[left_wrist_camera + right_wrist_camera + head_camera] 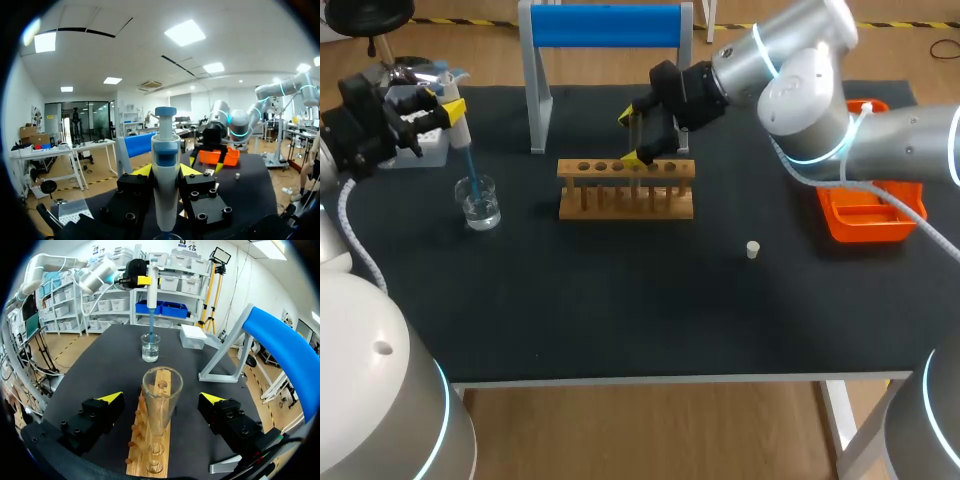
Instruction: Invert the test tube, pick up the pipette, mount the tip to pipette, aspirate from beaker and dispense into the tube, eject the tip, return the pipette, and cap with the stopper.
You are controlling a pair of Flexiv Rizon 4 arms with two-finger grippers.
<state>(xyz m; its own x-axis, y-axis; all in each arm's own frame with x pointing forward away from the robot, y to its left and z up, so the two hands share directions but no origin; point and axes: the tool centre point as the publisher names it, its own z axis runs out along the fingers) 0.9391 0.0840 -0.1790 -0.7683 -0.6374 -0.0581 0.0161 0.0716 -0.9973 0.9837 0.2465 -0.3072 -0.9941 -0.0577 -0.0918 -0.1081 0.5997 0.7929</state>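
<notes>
My left gripper is shut on the white pipette, held upright at the far left. Its blue tip dips into the glass beaker of clear liquid. In the left wrist view the pipette stands clamped between the fingers of that gripper. My right gripper is open around a glass test tube, which stands mouth up in the wooden rack. Both yellow fingertips stay clear of the glass. A small white stopper lies on the mat to the right of the rack.
A blue-topped pipette stand rises behind the rack. A white tip box sits by the left gripper. An orange tray lies at the right under my right arm. The black mat reaches to the table's front edge.
</notes>
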